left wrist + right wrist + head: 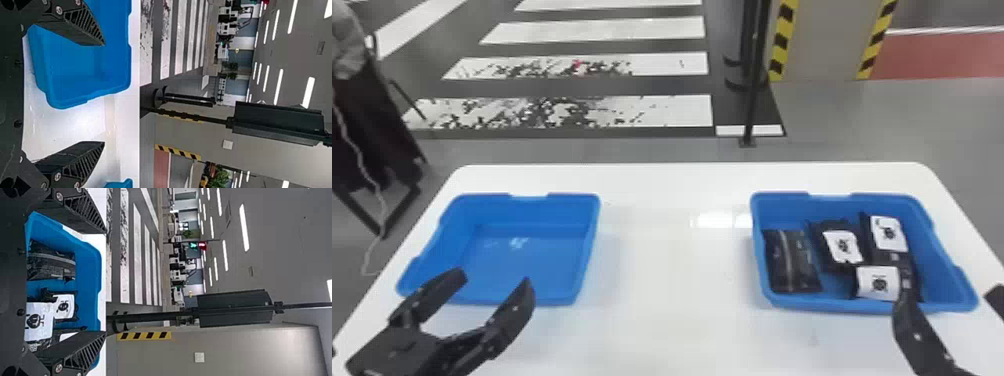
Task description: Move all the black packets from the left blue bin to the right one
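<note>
labels: three black packets in the right blue bin carry white labels with black printed marks. a fourth, glossy black packet with a pale lengthwise strip lies along that bin's left side.

gripper state: the left gripper is open, fingers spread over the near edge of the left blue bin. the right gripper is open, fingers apart at the near edge of the right blue bin; contact with the rim cannot be determined.

view data: the head view presents both bins on the white table, with floor stripes beyond. the left wrist view presents the left blue bin and a corner of the other bin. the right wrist view presents labelled packets between its fingers and a red-and-green signal light in the background.
</note>
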Motion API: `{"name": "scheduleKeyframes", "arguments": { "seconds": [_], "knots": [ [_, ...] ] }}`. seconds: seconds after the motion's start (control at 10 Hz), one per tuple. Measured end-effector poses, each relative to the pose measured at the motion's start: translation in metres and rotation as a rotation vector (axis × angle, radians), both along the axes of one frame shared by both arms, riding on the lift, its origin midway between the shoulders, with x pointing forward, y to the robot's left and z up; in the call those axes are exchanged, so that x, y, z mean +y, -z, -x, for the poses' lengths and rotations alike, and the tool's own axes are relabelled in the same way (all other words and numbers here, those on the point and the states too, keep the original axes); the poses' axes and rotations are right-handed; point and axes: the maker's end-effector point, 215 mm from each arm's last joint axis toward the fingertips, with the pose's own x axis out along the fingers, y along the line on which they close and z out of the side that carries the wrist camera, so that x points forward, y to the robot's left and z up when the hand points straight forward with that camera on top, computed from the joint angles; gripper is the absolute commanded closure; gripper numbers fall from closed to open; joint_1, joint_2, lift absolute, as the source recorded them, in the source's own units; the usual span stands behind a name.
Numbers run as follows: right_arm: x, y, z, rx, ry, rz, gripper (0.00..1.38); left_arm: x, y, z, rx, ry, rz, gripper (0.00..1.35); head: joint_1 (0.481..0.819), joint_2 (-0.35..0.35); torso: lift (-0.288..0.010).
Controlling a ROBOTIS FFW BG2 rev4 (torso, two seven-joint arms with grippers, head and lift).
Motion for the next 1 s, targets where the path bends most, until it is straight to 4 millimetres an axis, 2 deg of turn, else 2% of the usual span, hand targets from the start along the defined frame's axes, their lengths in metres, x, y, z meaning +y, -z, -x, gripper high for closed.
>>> {"name": "scheduleKeyframes", "arguments": {
  "seconds": [1.0],
  "knots": [
    [0.002,0.0005,0.0006,0.001,-0.002,-0.016,0.12,0.0013,0.0015,0.0013,0.007,-0.002,0.007,0.15,0.695,0.085,-0.154]
  ]
}}
